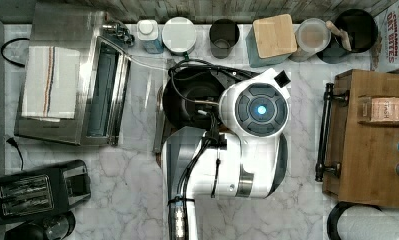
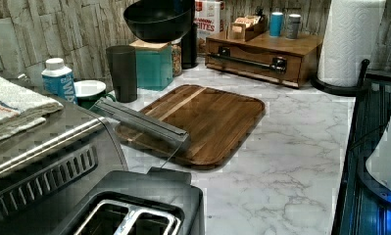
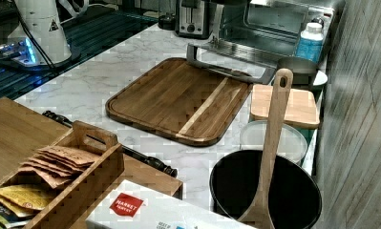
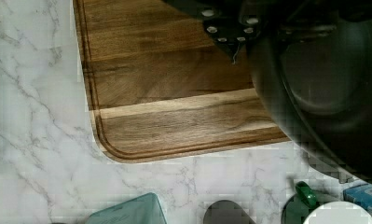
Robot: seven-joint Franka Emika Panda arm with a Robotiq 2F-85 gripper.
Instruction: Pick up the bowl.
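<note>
Hanging in the air, the bowl [image 2: 158, 19] sits well above the wooden board [image 2: 203, 122] on the marble table [image 2: 281, 166], gripper [image 4: 230, 28] clamped onto its rim as far as I can see.

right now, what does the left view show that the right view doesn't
Left view, not right view: the black bowl plainly raised in the air, clear of the counter, and the paper towel roll on its stand.
Right view, not left view: the wooden spoon standing in the black pot.
Both: the bare wooden cutting board and the blue-labelled bottle.
</note>
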